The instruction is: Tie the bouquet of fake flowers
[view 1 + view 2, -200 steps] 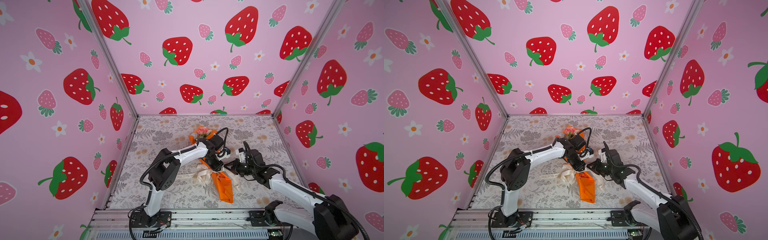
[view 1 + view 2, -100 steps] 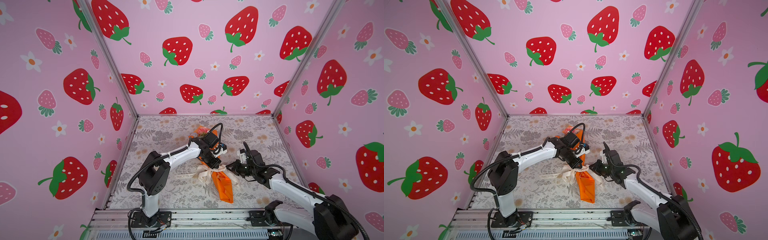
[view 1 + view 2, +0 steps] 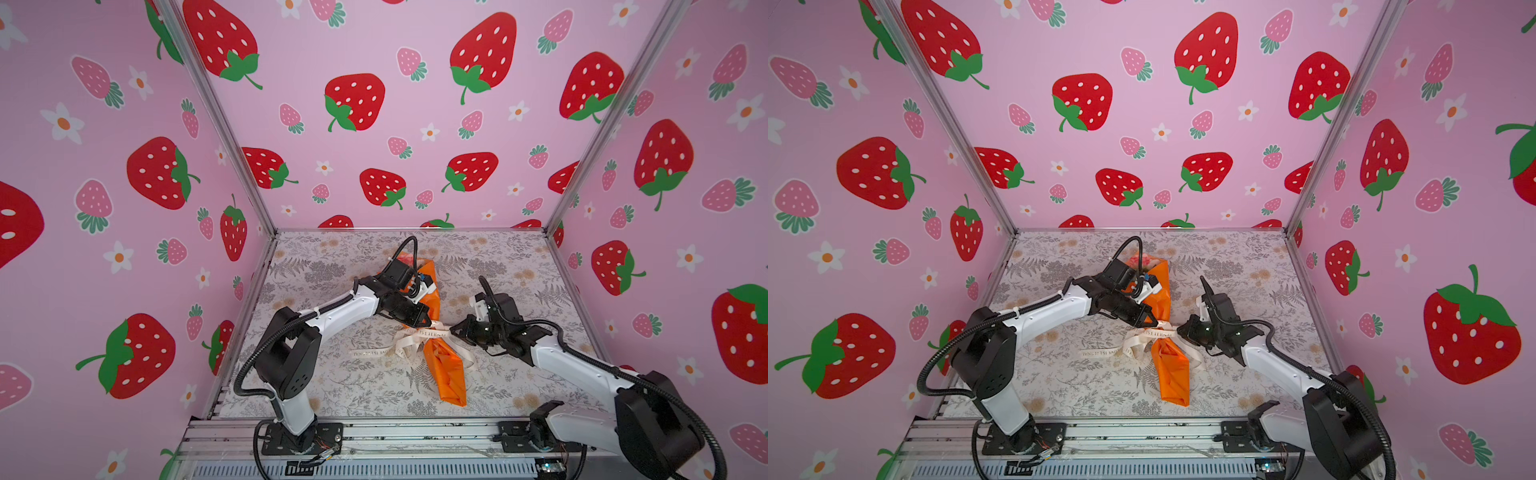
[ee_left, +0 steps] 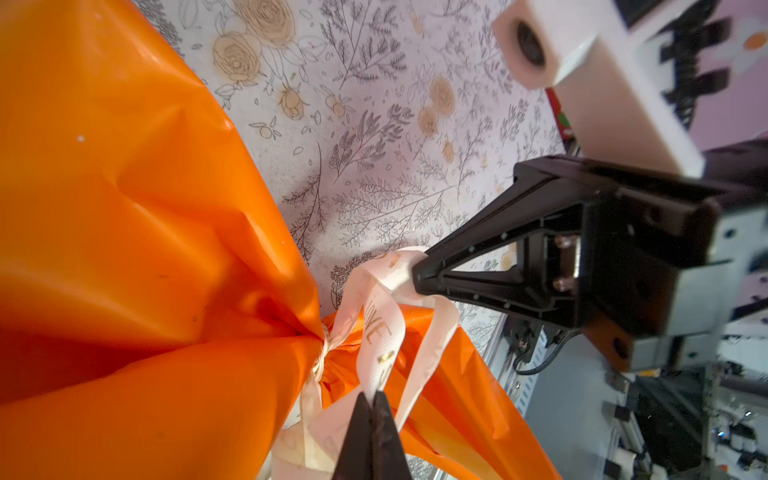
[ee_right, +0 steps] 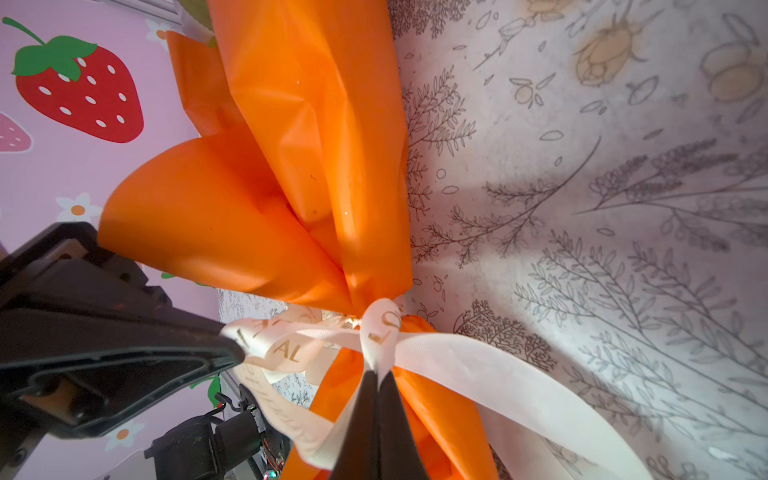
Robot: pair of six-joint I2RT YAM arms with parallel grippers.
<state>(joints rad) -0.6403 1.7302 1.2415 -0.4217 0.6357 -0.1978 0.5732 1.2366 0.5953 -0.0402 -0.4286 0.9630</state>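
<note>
The floral-print table [image 3: 332, 386] is carrying everything. At its centre the orange wrapping paper [image 3: 446, 374] is lying flat, its wide mouth pointing to 12 o'clock and its narrow tail to 6 o'clock. It is enclosing the bouquet of fake flowers [image 3: 1140, 261], whose pink heads are peeking out at the 12 o'clock end. The left gripper [image 3: 428, 322] is sitting at 10 o'clock of the cinched waist, jaws pressed together and pinching a loop of the cream ribbon [image 3: 409, 347]. The right gripper [image 3: 454, 330] is sitting at 3 o'clock, jaws likewise pinching another loop of it.
</note>
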